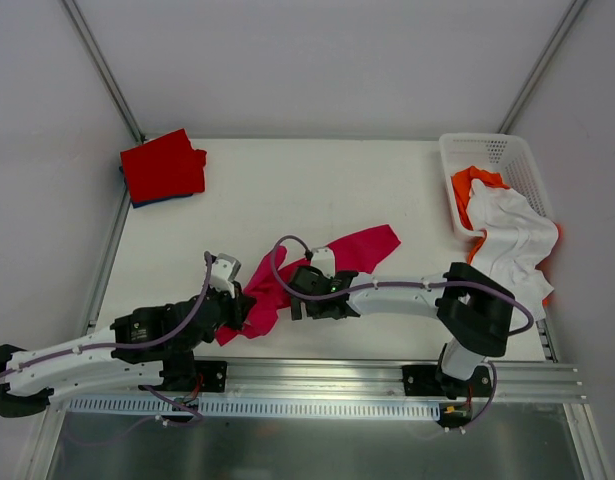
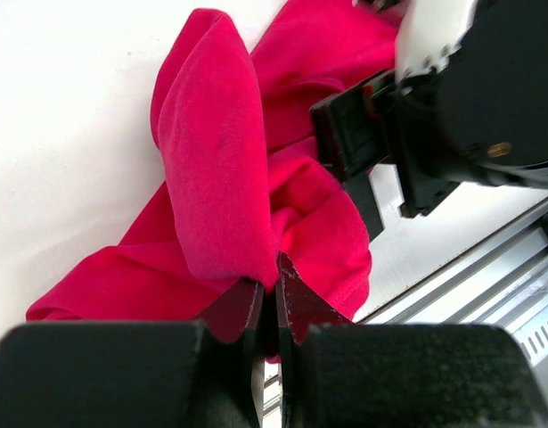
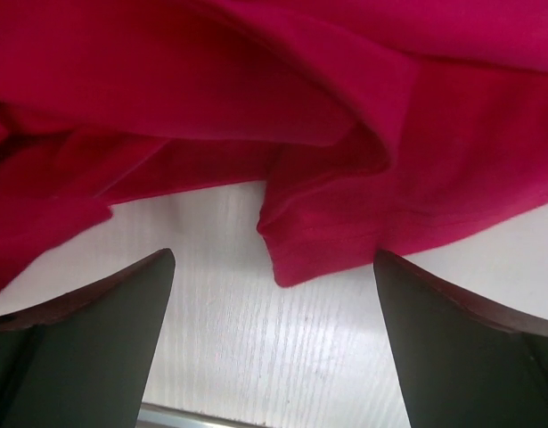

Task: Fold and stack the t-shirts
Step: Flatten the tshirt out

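A crumpled crimson-pink t-shirt (image 1: 362, 246) lies in the near middle of the table. My left gripper (image 1: 245, 305) is shut on a fold of it; the left wrist view shows the jaws (image 2: 275, 267) pinching the cloth (image 2: 211, 169). My right gripper (image 1: 305, 305) is open just beside it, low over the table, with a hem corner of the shirt (image 3: 318, 241) between and ahead of its fingers (image 3: 95, 303), not gripped. A folded red t-shirt (image 1: 163, 164) lies on a blue one (image 1: 147, 203) at the far left. White (image 1: 512, 235) and orange (image 1: 471, 182) t-shirts spill from the basket.
A white plastic lattice basket (image 1: 502, 150) stands at the far right edge. The metal rail (image 1: 317, 380) with both arm bases runs along the near edge. The right gripper's black body (image 2: 470, 98) sits close to the left gripper.
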`<state>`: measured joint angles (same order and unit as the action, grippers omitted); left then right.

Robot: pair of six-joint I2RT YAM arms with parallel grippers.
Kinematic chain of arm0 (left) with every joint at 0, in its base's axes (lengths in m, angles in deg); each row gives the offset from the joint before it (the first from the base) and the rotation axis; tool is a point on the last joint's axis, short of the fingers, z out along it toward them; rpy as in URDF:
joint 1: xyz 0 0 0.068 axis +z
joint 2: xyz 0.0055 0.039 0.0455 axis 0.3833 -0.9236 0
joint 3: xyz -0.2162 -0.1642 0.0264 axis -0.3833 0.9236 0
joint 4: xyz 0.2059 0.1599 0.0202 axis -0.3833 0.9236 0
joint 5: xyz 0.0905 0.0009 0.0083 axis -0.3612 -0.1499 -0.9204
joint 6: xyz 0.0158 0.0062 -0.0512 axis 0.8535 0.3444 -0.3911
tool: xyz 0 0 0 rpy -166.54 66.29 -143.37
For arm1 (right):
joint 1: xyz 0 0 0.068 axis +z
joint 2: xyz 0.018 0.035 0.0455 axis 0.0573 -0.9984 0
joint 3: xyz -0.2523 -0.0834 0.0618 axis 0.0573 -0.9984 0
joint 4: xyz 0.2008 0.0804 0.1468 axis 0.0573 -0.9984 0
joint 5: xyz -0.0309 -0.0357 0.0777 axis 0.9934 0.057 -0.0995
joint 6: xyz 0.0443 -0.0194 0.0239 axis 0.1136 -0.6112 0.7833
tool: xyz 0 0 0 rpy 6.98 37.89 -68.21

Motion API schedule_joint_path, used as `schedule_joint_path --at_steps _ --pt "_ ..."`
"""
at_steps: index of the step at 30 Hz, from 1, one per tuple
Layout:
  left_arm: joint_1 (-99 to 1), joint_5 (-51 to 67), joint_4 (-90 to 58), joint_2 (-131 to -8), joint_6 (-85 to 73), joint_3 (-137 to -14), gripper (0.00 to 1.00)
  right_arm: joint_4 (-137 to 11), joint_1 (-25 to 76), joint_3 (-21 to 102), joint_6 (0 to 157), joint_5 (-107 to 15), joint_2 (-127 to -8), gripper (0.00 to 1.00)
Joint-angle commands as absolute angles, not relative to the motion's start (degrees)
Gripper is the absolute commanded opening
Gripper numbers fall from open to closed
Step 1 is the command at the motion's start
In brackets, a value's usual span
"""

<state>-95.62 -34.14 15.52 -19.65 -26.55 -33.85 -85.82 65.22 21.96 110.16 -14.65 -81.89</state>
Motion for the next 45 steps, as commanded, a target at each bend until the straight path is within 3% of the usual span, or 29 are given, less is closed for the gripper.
schedule_joint_path --at_steps 1,6,21,28,35,37,40,45 --pt "-95.57 -36.11 15.42 -17.55 -26.29 -33.32 0.0 -83.89 65.44 24.29 111.99 -16.54 -84.62 0.98" --pt "-95.57 -36.2 15.42 -16.14 -26.55 -32.79 0.0 -83.63 65.44 24.73 111.82 -16.45 -87.09 0.97" --pt "-95.58 -36.2 15.42 -17.38 -26.55 -32.79 0.0 -84.77 66.06 23.42 111.91 -14.17 -83.49 0.79" --pt "-95.58 -36.2 15.42 -17.37 -26.64 -32.79 0.0 -84.42 66.23 22.98 111.91 -14.61 -83.66 0.46" --pt "-95.57 -36.02 15.42 -17.29 -26.64 -32.7 0.0 -84.95 66.41 23.07 111.91 -14.34 -83.58 0.37" --pt "-95.57 -36.11 15.42 -17.29 -26.73 -32.7 0.0 -85.04 66.41 23.06 111.91 -14.25 -83.57 0.18" --pt "-95.57 -36.03 15.42 -17.37 -26.73 -32.61 0.0 -85.12 66.41 23.06 111.91 -14.34 -84.1 0.01" --pt "-95.57 -36.11 15.42 -17.46 -26.81 -32.7 0.0 -85.12 66.5 22.8 112.08 -14.61 -84.54 0.01"
